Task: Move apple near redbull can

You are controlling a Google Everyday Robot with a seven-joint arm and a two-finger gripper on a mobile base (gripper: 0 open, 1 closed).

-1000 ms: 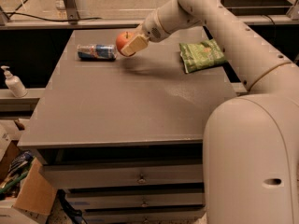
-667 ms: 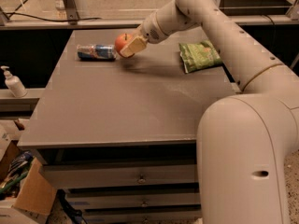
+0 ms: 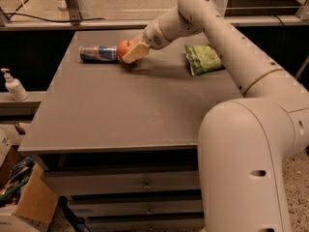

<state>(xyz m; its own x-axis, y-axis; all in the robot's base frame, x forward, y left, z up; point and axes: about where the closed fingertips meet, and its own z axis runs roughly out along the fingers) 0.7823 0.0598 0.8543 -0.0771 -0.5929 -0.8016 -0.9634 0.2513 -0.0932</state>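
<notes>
The red-orange apple [image 3: 123, 48] sits at the far left part of the grey table [image 3: 116, 110], right beside the redbull can [image 3: 98, 53], which lies on its side, blue and silver. My gripper [image 3: 130, 52] is at the apple, with a tan finger [image 3: 136, 52] across its right front side. The apple appears to touch or nearly touch the can's right end. The far finger is hidden behind the apple.
A green crinkly chip bag [image 3: 203, 58] lies at the table's far right. A soap dispenser [image 3: 13, 85] stands on a ledge to the left. A cardboard box [image 3: 26, 197] sits on the floor at lower left. My arm spans the right side.
The gripper and apple have stayed by the can; the arm has shifted only slightly.
</notes>
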